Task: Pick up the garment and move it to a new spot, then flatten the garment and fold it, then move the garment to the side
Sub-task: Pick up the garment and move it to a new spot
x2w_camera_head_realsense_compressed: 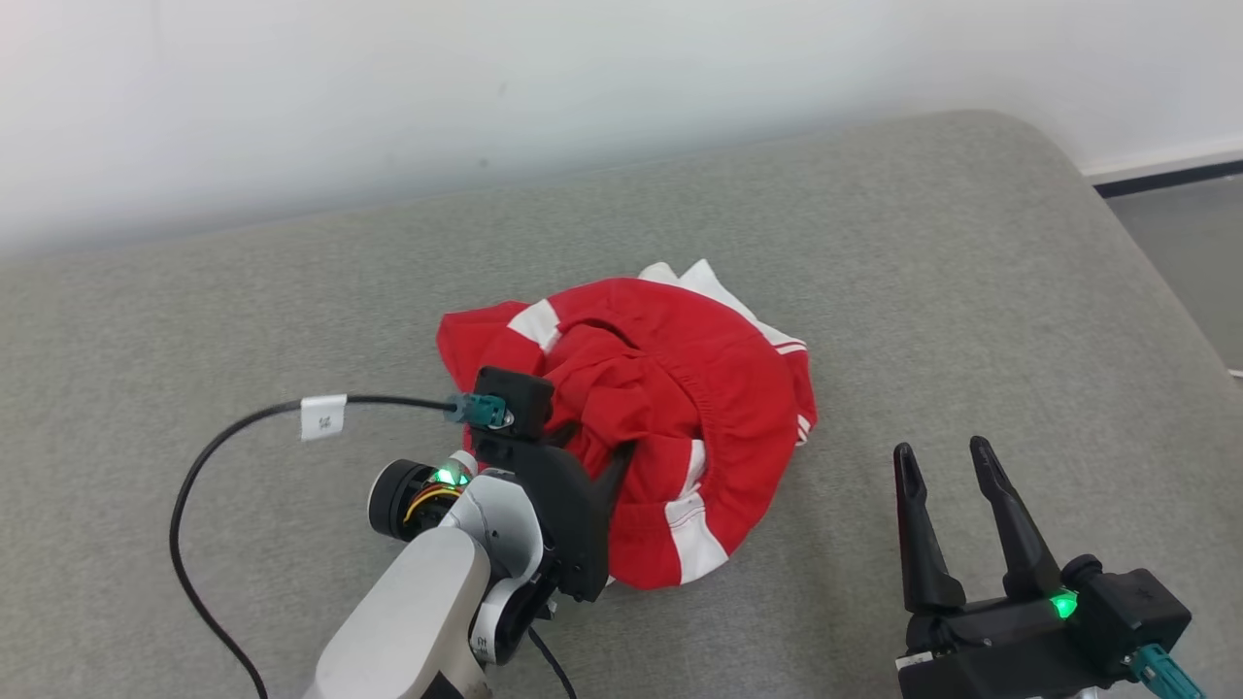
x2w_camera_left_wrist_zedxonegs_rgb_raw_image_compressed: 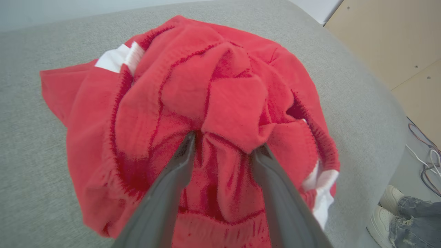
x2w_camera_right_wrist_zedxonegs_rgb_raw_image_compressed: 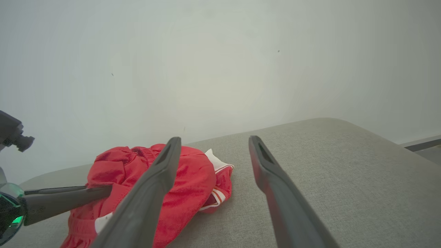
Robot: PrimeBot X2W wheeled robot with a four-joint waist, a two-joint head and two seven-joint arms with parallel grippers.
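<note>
The garment is a red piece with white stripes, lying crumpled in a heap in the middle of the grey padded surface. My left gripper is pushed into its near left side. In the left wrist view its two dark fingers stand apart, with bunched red cloth between them and a fold draped over their tips. My right gripper is open and holds nothing, resting to the right of the heap and clear of it. The right wrist view has the garment behind its left finger.
A black cable with a white tag loops over the surface left of my left wrist. A pale wall backs the surface. Its rounded right edge drops to the floor. A person's shoe and jeans, floor cables and a wood panel lie beyond it.
</note>
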